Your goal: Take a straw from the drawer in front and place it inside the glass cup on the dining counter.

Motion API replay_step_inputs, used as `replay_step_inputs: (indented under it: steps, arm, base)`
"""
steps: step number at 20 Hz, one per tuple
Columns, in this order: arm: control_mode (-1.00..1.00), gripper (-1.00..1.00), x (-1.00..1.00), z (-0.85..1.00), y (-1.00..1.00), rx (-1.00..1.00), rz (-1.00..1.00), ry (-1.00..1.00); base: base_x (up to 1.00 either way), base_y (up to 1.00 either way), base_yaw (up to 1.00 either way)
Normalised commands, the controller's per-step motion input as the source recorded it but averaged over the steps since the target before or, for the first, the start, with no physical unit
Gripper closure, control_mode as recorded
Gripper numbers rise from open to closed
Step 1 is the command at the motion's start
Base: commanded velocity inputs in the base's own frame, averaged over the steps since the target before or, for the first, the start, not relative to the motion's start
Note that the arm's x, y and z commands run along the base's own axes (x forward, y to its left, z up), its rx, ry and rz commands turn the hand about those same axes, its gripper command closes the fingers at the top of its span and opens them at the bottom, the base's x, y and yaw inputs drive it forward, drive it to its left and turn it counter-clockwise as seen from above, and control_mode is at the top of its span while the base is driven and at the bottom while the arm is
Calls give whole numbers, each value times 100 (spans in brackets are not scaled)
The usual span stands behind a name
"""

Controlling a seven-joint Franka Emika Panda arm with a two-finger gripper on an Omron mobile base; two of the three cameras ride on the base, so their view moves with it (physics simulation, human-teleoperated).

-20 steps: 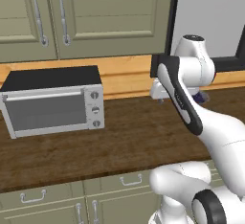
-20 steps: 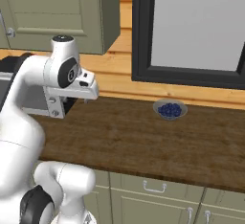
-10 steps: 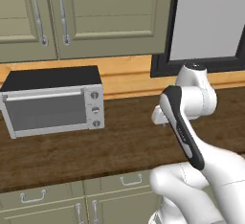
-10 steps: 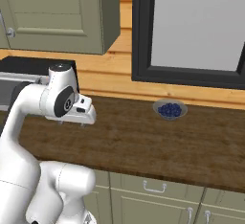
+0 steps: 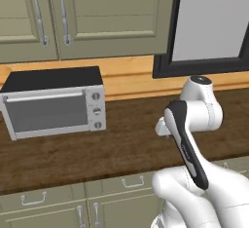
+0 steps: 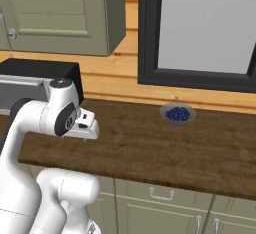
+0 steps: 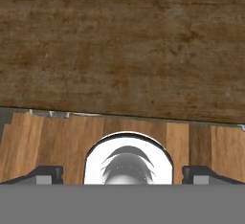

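Pincer (image 7: 122, 173) spread, gripping nothing, above one worktop (image 5: 126, 144) with one toaster oven (image 5: 53, 103) and one bowl (image 6: 177, 113).

A silver toaster oven with a black top (image 5: 53, 105) sits on the dark brown wooden worktop (image 5: 121, 144) before me; well right of it, a small glass bowl of blueberries (image 6: 177, 114).

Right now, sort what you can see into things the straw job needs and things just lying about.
For the job:
- drawer under the worktop, in front of the base, shut
- fingers, open, holding nothing

Just lying about:
- toaster oven on the worktop
- bowl of blueberries by the black-framed window
- wall cabinets
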Motion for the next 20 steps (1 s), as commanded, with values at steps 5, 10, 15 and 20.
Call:
replay_step_inputs:
  steps: [5,10,15,20]
  arm:
    - [100,-100,0,0,0,0,0,0]
    - [100,-100,0,0,0,0,0,0]
    - [100,-100,0,0,0,0,0,0]
    - [100,-100,0,0,0,0,0,0]
  base:
    - [-34,-9,1]
    - [-29,-47,6]
    - [-20,-65,9]
    - [-30,-57,15]
